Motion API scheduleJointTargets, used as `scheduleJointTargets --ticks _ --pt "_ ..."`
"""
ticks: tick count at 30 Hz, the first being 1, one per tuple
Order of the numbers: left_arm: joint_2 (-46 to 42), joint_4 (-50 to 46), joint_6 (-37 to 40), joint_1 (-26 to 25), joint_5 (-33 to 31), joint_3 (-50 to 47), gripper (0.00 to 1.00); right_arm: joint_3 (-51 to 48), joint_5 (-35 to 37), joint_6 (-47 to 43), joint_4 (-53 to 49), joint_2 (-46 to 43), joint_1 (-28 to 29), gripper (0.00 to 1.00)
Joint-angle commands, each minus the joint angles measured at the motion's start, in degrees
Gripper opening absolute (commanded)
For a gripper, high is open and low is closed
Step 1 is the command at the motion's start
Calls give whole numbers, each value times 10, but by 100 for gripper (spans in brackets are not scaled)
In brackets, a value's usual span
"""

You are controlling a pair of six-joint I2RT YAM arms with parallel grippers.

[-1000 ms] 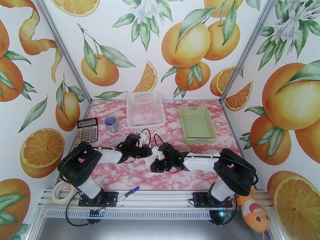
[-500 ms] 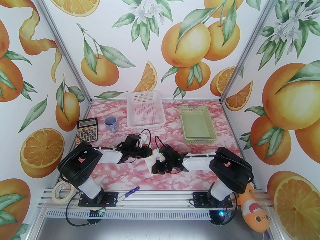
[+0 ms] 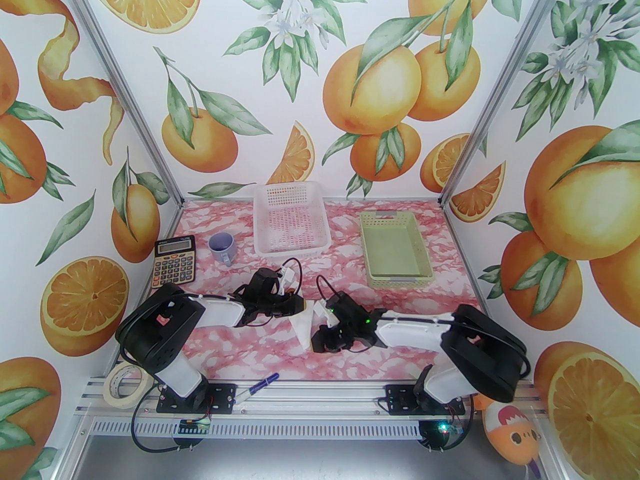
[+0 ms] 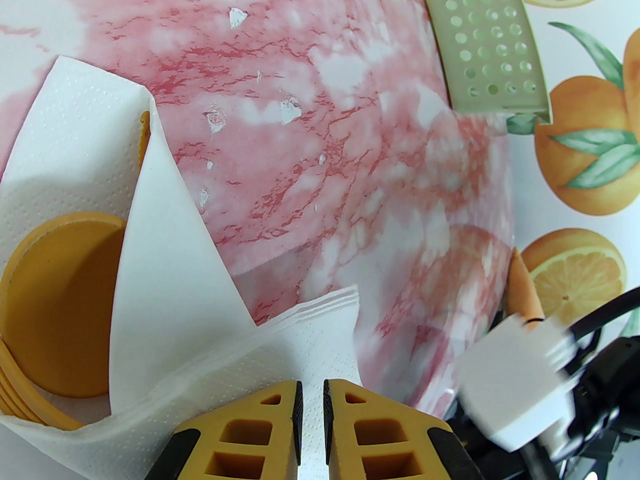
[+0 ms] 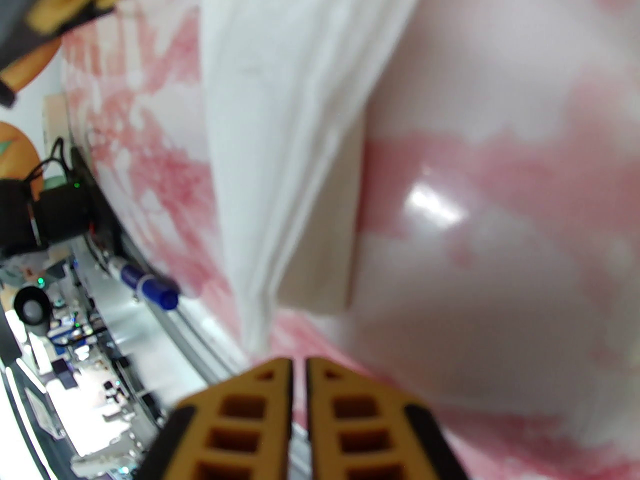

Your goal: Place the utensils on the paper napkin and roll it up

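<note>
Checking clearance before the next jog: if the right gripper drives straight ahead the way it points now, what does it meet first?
Most likely the folded white paper napkin, lying just beyond the right gripper on the pink marbled table. The wrist view is blurred, so depth is uncertain.

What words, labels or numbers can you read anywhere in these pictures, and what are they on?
None can be read for certain.
calculator: a small brand line above its display and key markings, too small to read.
blue pen: any print too small to read.
roll of tape: no print visible.
</note>
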Motion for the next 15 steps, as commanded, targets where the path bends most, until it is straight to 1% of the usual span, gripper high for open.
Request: scheduleJointTargets --ticks 1,4,6,11,15 --pt "-1 -17 12 3 -20 -7 18 16 10 -27 -21 -32 -32 17" --pt "-2 -16 10 2 -20 -7 18 27 14 -27 6 -38 -49 17" --pt "-1 -16 11 2 -20 -7 18 37 16 -27 32 -25 -54 16" --pt "0 -14 9 2 -18 -6 18 76 2 -22 86 51 -55 8" --pt "1 -14 9 1 -19 -5 18 96 16 -26 99 101 -59 4"
